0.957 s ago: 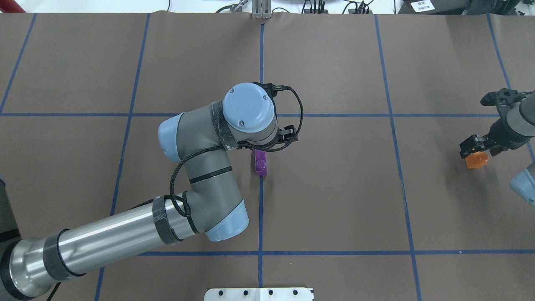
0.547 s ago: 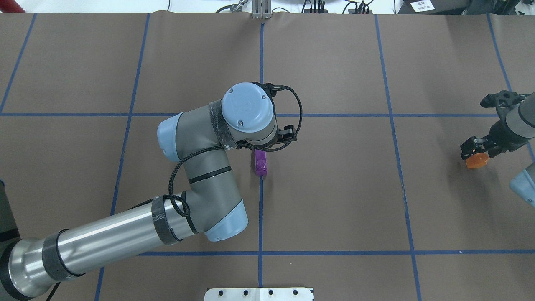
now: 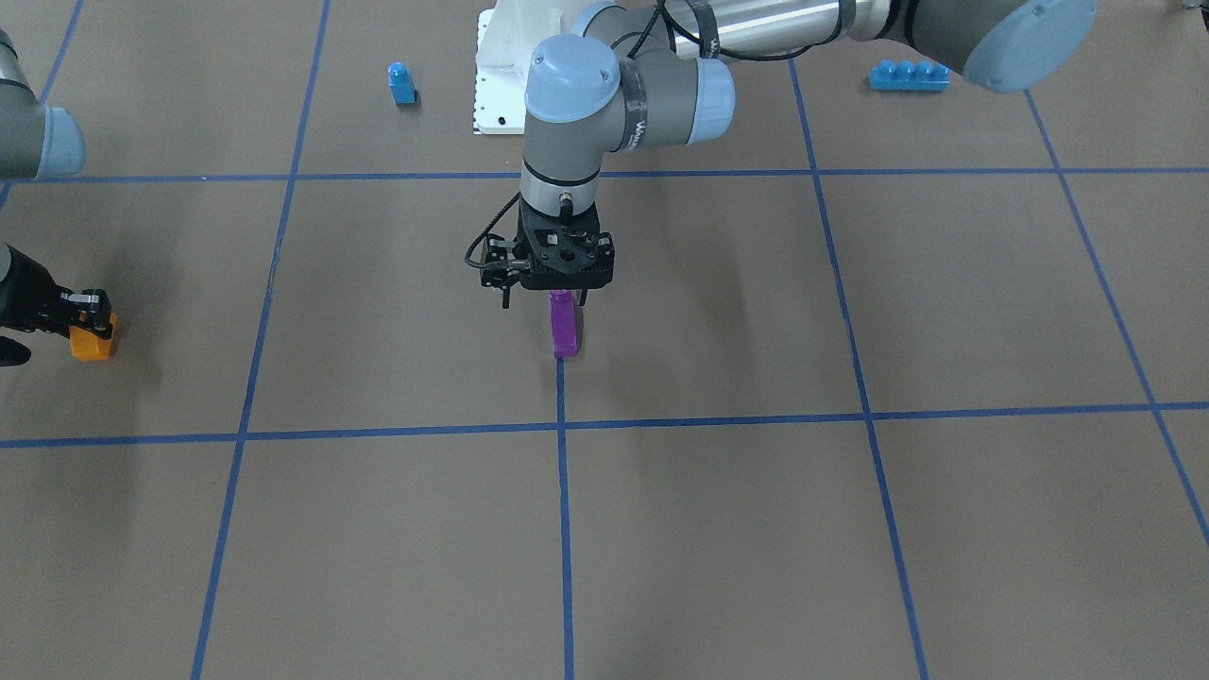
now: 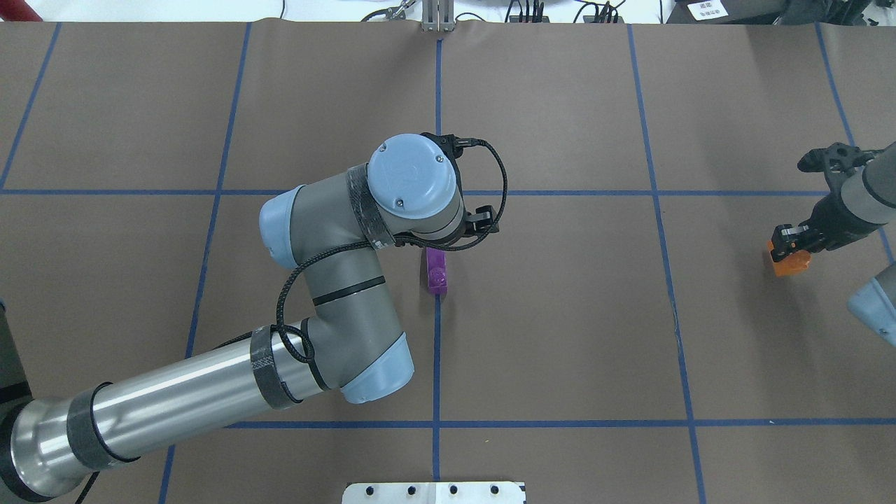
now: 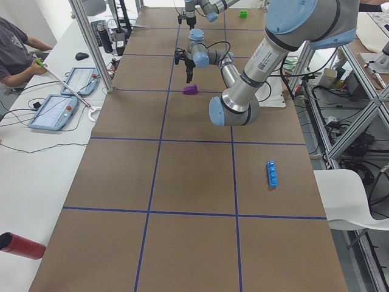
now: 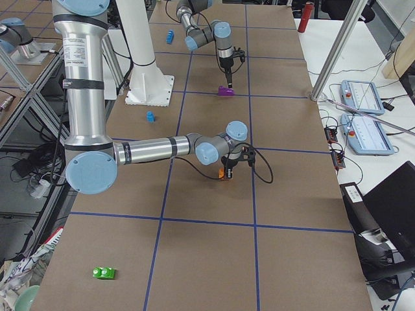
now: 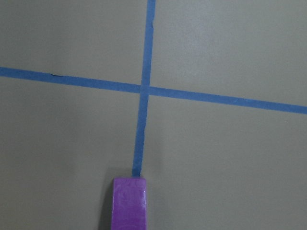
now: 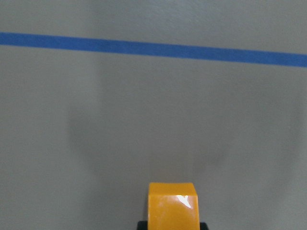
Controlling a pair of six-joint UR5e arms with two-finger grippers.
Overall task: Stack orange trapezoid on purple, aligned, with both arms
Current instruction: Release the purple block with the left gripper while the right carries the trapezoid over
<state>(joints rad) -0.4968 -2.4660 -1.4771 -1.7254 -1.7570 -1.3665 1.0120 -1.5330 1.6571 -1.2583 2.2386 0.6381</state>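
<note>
Since 0.5 s ago, R gripper (image 4: 787,243) w/ orange trapezoid (image 4: 789,262) has slid a bit toward table centre & far side. L arm (image 4: 329,280) has shifted slightly. Purple (image 4: 437,271) hasn't moved.

Overhead: purple lies on centre tape line (image 4: 437,350), just past L wrist, which hides the L gripper. Orange is well apart, near the view's right edge.

Front view: L gripper (image 3: 553,295) sits right over purple. Jaws look apart, w/ a dark finger (image 3: 584,298) beside purple's top, and purple rests on the mat (image 3: 756,519). R gripper is clamped on orange. Can't tell if orange touches the mat. Small blue block (image 3: 401,83) & long blue brick (image 3: 909,76) sit near the robot base, well clear.

Left ext: this view shows the red cylinder (image 5: 21,245) at the table's near corner.

Right ext: this view shows the green block (image 6: 104,273) at the near corner.

L wrist: purple at bottom edge, its end on the tape line.

R wrist: orange at bottom centre, black finger bits on either side.
</note>
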